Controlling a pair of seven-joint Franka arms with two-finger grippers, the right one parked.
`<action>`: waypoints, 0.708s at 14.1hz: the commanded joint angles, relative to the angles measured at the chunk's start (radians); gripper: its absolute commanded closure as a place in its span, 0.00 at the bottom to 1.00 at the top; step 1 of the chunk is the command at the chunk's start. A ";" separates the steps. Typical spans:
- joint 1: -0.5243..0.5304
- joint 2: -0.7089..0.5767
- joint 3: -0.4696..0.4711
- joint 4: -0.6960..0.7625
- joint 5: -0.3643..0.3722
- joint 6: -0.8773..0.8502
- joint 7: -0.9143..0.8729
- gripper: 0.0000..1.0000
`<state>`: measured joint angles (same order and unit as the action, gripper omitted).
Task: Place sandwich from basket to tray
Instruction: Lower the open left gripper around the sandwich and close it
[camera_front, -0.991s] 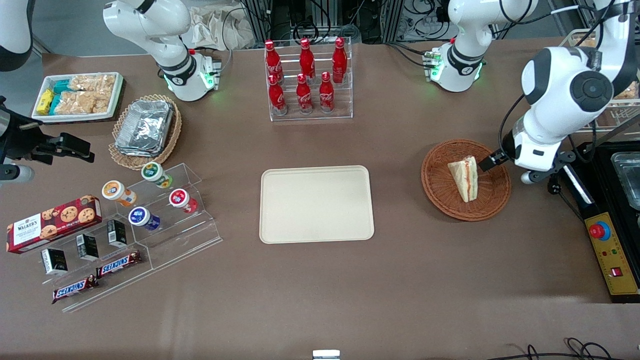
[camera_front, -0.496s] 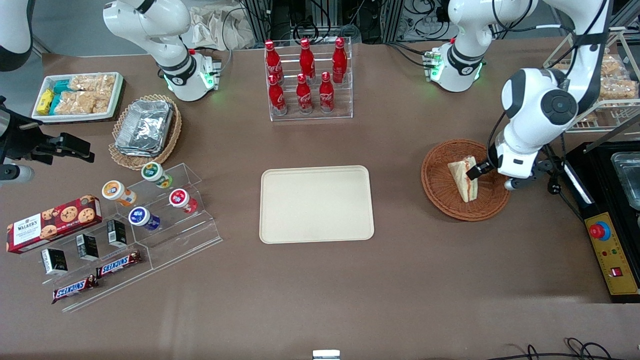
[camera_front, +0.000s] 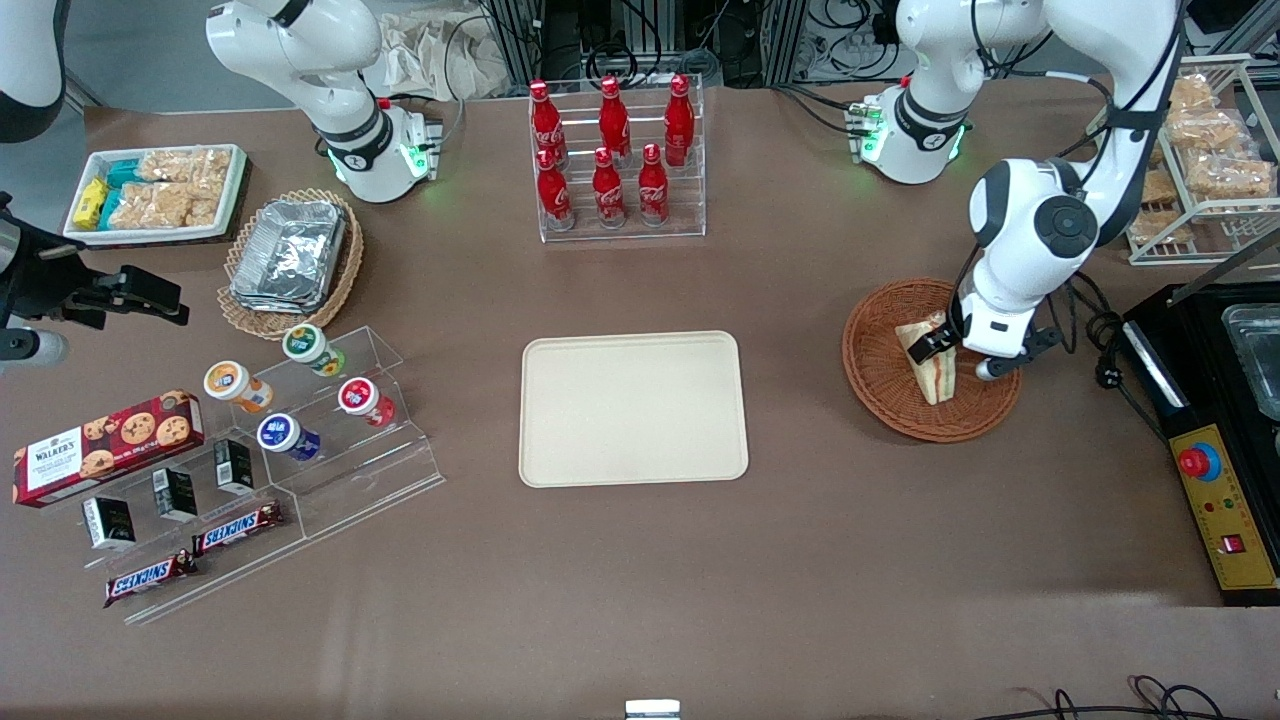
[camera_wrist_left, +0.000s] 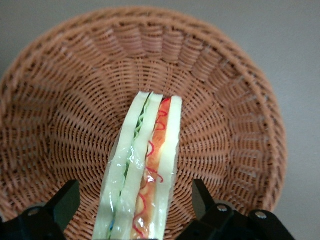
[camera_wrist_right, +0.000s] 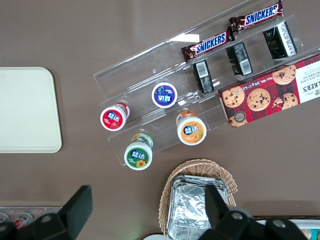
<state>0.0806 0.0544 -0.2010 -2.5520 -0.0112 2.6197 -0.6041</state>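
Observation:
The sandwich (camera_front: 934, 377), a white-bread wedge with red-orange and green filling, stands on edge in the reddish-brown wicker basket (camera_front: 880, 392). My left gripper (camera_front: 945, 350) hangs over the basket, right on the sandwich. In the left wrist view the gripper (camera_wrist_left: 134, 189) is open. One of its black fingers (camera_wrist_left: 66, 200) stands on each side of the sandwich (camera_wrist_left: 147, 160), with a gap of basket (camera_wrist_left: 225, 125) weave showing between each finger and the bread. The cream tray (camera_front: 633, 408) lies bare at the table's middle, toward the parked arm's end from the basket.
A rack of red bottles (camera_front: 615, 160) stands farther from the front camera than the tray. A black box with a red button (camera_front: 1215, 500) and a wire snack rack (camera_front: 1200, 160) stand on the side of the basket away from the tray. An acrylic stand with cups (camera_front: 310, 400) and a foil-filled tan basket (camera_front: 290, 255) lie toward the parked arm's end.
My left gripper has come down over the basket and now straddles the sandwich. The sandwich and basket have not moved.

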 joint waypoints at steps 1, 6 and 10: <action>-0.004 0.028 -0.003 -0.036 0.002 0.078 -0.016 0.00; -0.005 0.030 -0.008 -0.028 0.013 0.080 -0.005 1.00; -0.002 -0.082 -0.008 0.011 0.014 -0.069 0.004 1.00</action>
<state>0.0806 0.0749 -0.2064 -2.5535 -0.0086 2.6519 -0.5969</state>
